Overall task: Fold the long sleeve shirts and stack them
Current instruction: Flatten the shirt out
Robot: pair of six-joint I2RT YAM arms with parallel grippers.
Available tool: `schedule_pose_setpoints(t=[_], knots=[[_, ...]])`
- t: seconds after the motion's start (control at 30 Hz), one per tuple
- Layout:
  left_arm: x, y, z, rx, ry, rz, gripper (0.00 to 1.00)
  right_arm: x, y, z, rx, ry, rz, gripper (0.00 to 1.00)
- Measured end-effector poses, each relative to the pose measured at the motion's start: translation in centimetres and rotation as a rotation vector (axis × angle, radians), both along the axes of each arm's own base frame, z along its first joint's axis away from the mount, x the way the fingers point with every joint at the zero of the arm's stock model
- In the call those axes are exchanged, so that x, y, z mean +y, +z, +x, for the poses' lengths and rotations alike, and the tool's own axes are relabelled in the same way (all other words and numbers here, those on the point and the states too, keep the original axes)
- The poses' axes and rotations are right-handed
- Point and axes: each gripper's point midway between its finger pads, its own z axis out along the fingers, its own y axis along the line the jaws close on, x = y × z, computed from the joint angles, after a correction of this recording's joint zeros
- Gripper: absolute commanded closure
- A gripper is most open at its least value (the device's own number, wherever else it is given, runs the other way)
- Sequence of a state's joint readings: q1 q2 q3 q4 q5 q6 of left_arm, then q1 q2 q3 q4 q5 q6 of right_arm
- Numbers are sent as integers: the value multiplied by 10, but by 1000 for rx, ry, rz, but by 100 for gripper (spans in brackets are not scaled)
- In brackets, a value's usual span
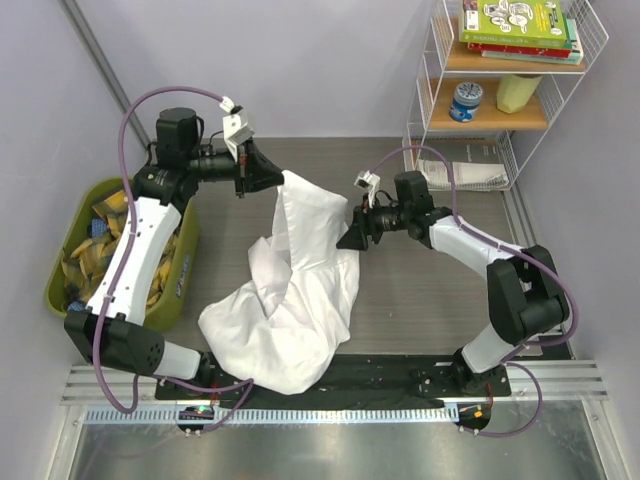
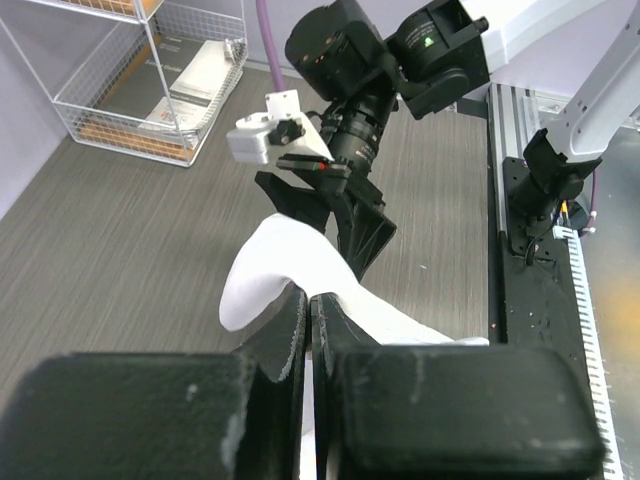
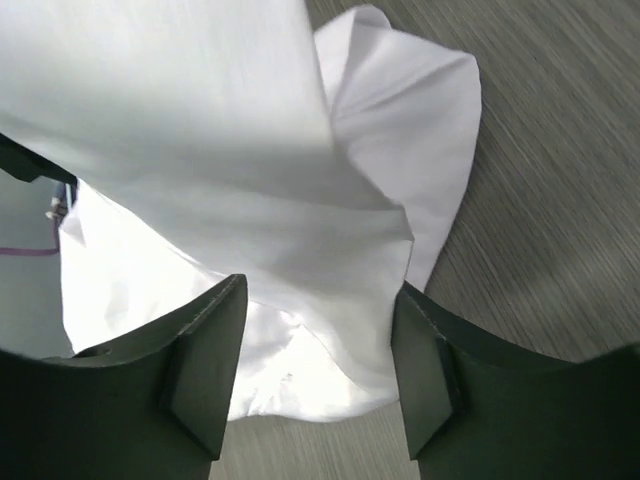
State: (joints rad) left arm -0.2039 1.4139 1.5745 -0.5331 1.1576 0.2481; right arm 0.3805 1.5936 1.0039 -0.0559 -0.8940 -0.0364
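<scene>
**Work area.** One white long sleeve shirt (image 1: 290,290) sits mid-desk (image 1: 430,300). Its lower mass is bunched on the desk surface. Its near hem laps onto the black base rail (image 1: 400,372), and its far end is raised in a peak. No second shirt is visible.

**Jaw state.**
- My left gripper (image 1: 272,178) is at the shirt's far-left peak. The jaws are closed on a fold of the shirt, and the wrist view shows white cloth pinched between them.
- My right gripper (image 1: 350,236) is at the shirt's right edge. The jaws stand wide apart with cloth hanging before them and nothing pinched.

**Step in hand (my judgement): spread the shirt flat for folding.**
1. Hold the left pinch firm.
2. Take a single edge layer on the shirt's right side, not the bunched folds.
3. Close only once that edge lies between the pads.
4. Draw both grippers apart until the cloth is taut, then lay it down clear of the rail.

I cannot tell which part of the shirt, hem, shoulder or sleeve, is held.

**Surroundings.**
- The wire shelf (image 1: 495,120) is well apart from the shirt, far right. It carries books and white papers (image 1: 470,175) and is no obstruction.
- The green basket (image 1: 186,262) is left of the shirt, beyond my left arm. It holds yellow-and-black plaid cloths (image 1: 85,250), which are not to be picked.
- Main risk: loose fabric snagging on the rail.
</scene>
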Motion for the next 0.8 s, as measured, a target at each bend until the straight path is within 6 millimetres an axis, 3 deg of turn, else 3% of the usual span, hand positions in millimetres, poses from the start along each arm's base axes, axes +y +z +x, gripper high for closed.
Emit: schedule_pose_setpoints(t=[0.03,0.27,0.43,0.57,0.67,0.77,0.8], knots=[[0,-1,1,2,0,0,99,2,5,0,-5,9,14,54],[4,-2,8,-6,16,0,95,10,23,4,-45,39,61,96],[10,0,20,-41,67,11,90,9,25,3,-26,31,67,99],[0,8,13,-85,30,6,90,2,27,1,7,-1,53,99],[-37,18,-24,-124,-109,-6,90,-7,25,2,38,-38,22,99],[-97,13,-112,-164,-386,28,82,-17,18,3,77,-77,-12,99],[-114,3,-152,-196,-505,66,79,-20,16,2,88,-88,-21,99]])
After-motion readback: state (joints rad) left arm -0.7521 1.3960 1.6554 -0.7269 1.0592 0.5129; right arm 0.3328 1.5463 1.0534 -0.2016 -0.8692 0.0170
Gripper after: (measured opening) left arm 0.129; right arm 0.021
